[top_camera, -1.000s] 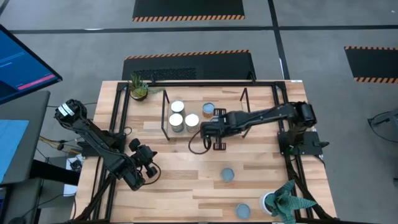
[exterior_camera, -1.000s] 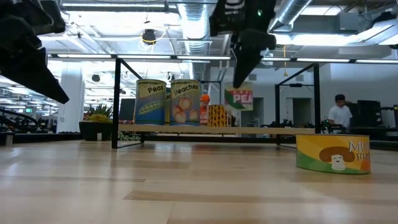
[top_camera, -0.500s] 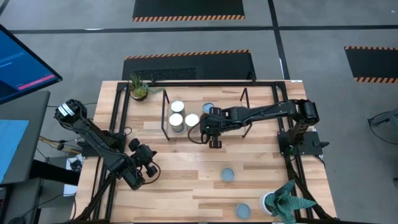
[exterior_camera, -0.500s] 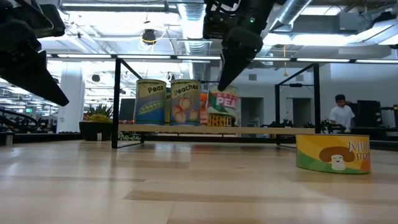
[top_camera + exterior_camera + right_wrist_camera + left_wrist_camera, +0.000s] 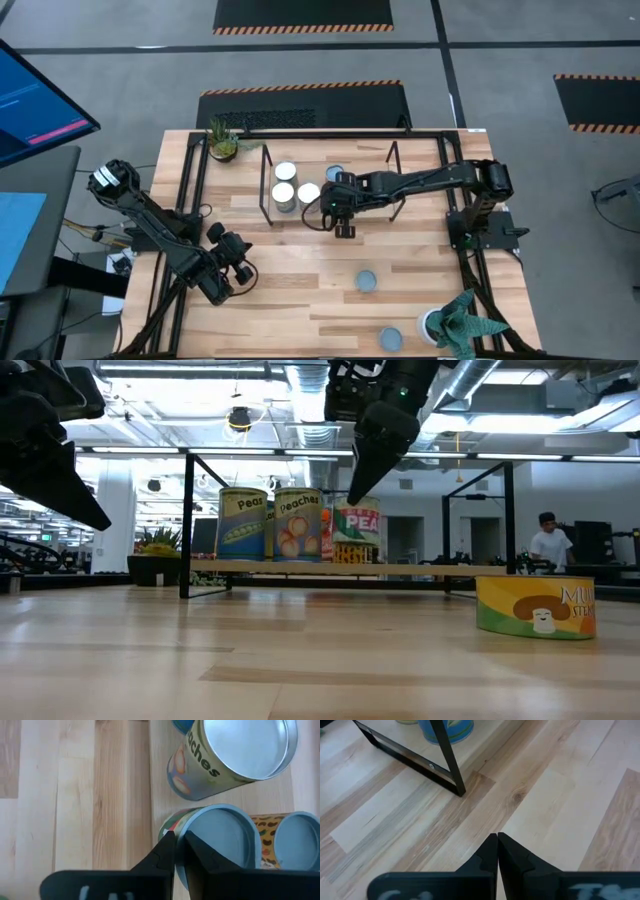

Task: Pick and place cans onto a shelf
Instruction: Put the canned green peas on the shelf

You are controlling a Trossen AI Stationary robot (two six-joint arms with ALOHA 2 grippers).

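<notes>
The shelf [image 5: 394, 160] stands at the table's far middle, with several cans on its board [image 5: 300, 567]: peas [image 5: 243, 523], peaches [image 5: 298, 523] and a bean can [image 5: 357, 523]. Reaching in from the right, my right gripper [image 5: 177, 839] [image 5: 352, 498] hangs over another pea can [image 5: 220, 840], its fingers a narrow gap apart at the can's top. My left gripper [image 5: 497, 836] [image 5: 240, 258] is shut on nothing above the near left of the table. Two more cans [image 5: 368, 280] [image 5: 390, 338] stand on the table. My right gripper's fingers stand astride the rim [image 5: 176, 827] of the pea can's top, one outside the wall and one over the lid, slanting down from above. The can hangs from my right gripper just above the shelf board beside the peaches can.
A mushroom can [image 5: 535, 607] stands on the table's near right. Potted plants sit at the far left [image 5: 222, 142] and near right [image 5: 455, 320] corners. A black frame [image 5: 190, 200] edges the table. A person [image 5: 546, 540] stands far behind in the room.
My right gripper has carried the pea can toward the table's left and down, tipping steeper. The can hung tilted below the fingers a second ago and now hangs upright just above the shelf board next to the peaches can.
</notes>
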